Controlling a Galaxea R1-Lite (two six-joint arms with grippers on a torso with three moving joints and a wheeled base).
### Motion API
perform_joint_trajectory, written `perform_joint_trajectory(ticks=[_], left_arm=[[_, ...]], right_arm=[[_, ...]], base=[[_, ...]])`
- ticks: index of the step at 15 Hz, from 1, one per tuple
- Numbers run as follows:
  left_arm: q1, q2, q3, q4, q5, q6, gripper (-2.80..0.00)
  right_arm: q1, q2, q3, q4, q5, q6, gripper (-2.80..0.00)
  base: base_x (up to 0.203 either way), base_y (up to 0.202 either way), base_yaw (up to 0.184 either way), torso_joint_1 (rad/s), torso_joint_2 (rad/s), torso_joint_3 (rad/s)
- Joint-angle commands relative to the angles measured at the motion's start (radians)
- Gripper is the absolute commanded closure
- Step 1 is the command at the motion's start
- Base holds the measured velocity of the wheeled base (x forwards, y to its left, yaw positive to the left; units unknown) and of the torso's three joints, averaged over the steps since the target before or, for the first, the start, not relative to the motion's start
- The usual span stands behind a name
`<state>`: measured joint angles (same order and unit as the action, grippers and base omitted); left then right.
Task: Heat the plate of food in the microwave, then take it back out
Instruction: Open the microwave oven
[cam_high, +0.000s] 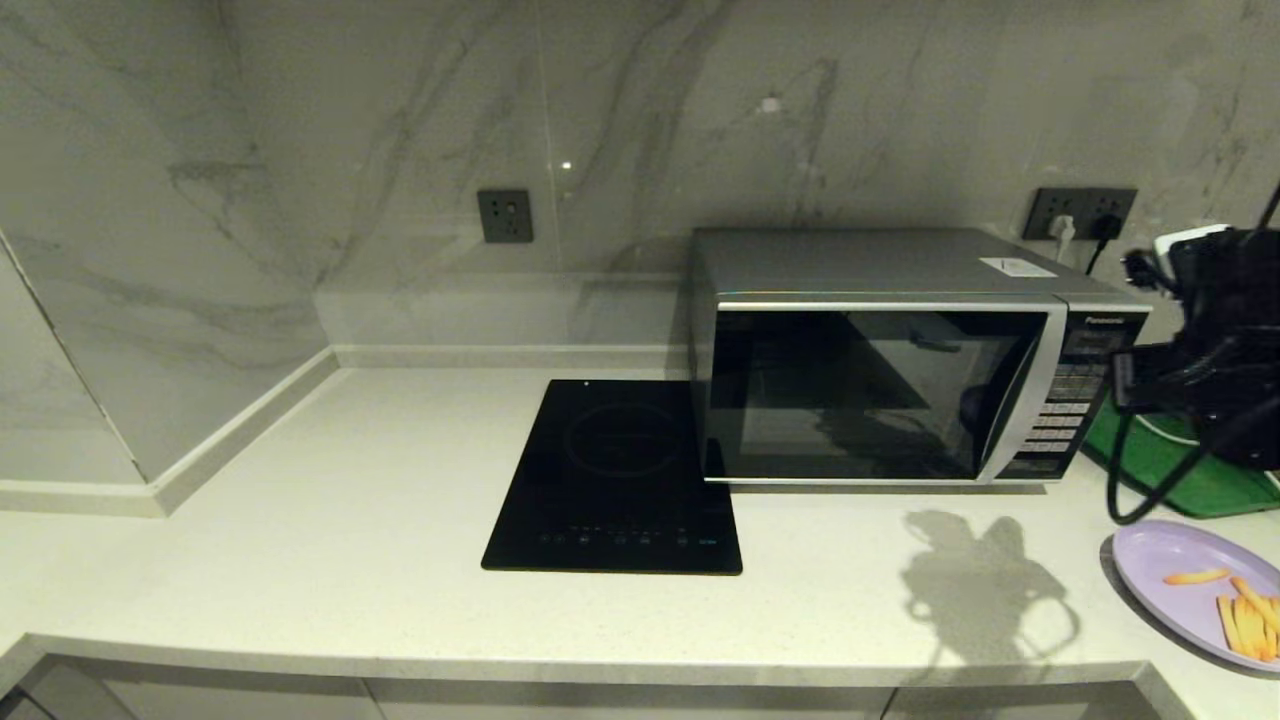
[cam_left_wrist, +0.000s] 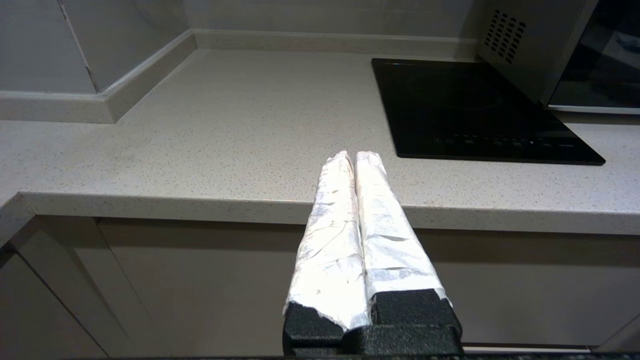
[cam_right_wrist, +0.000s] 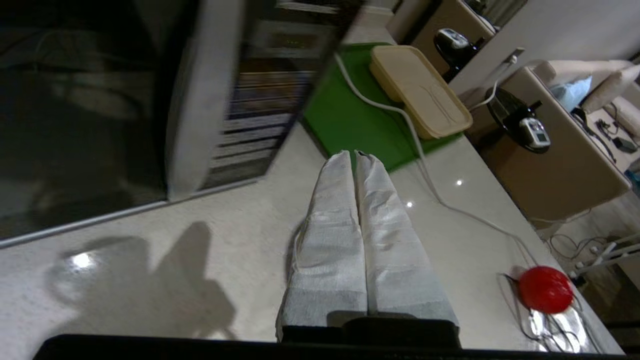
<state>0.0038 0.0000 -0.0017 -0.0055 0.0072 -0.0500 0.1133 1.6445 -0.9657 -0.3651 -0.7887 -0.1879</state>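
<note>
Meanwhile, the microwave (cam_high: 900, 360) stood at the back of the pale stone counter (cam_high: 350, 560) with its dark glass door fully closed. To the microwave's left, touching its base, lay the flat black cooktop (cam_high: 615, 480). The plate of food (cam_high: 1190, 575) sat on the counter in front of the microwave and off to its right, well clear of the door, with its yellow fries (cam_high: 1245, 620) piled toward the plate's near side. Behind the plate, just right of the microwave's button panel (cam_high: 1065, 405), was the green tray (cam_right_wrist: 350, 120) carrying a cream lidded container (cam_right_wrist: 420, 90).

The right gripper (cam_right_wrist: 355, 152) hung above the counter just in front of the microwave's button panel, its white-wrapped fingers (cam_right_wrist: 330, 225) pressed together and holding nothing. The left gripper (cam_left_wrist: 356, 154) was held well above counter height, out in front of the counter's edge, well left of the microwave, its fingers (cam_left_wrist: 330, 225) likewise closed on nothing.
</note>
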Motion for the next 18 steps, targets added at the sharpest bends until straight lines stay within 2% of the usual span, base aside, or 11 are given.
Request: perform_joint_trajectory(ticks=[1,3,4,8,10,12,18], left_arm=[[0.001,0.000,0.000,-0.001,0.000,-0.001,0.00],[-0.001,-0.001,0.000,-0.001,0.000,-0.001,0.00],[0.001,0.000,0.000,-0.001,0.000,-0.001,0.00],[0.001,0.000,0.000,-0.001,0.000,-0.001,0.00],[0.001,-0.002,0.000,-0.001,0.000,-0.001,0.00],[0.000,-0.002,0.000,-0.001,0.000,-0.001,0.00],[-0.001,0.000,0.000,-0.001,0.000,-0.001,0.00]], right_arm=[[0.056,0.196,-0.046,-0.049,-0.032,-0.002,0.00],[0.072,0.262,-0.060,-0.120,-0.070,-0.003,0.00],[0.073,0.281,-0.061,-0.151,-0.076,-0.003,-2.80],[0.072,0.305,-0.054,-0.170,-0.154,0.002,-2.80],[0.081,0.302,-0.056,-0.171,-0.166,0.005,-2.80],[0.089,0.308,-0.058,-0.171,-0.219,0.006,-2.80],[0.093,0.388,-0.104,-0.202,-0.225,0.104,-2.80]], base=[[0.000,0.000,0.000,0.000,0.00,0.000],[0.000,0.000,0.000,0.000,0.00,0.000],[0.000,0.000,0.000,0.000,0.00,0.000],[0.000,0.000,0.000,0.000,0.00,0.000],[0.000,0.000,0.000,0.000,0.00,0.000],[0.000,0.000,0.000,0.000,0.00,0.000],[0.000,0.000,0.000,0.000,0.00,0.000]])
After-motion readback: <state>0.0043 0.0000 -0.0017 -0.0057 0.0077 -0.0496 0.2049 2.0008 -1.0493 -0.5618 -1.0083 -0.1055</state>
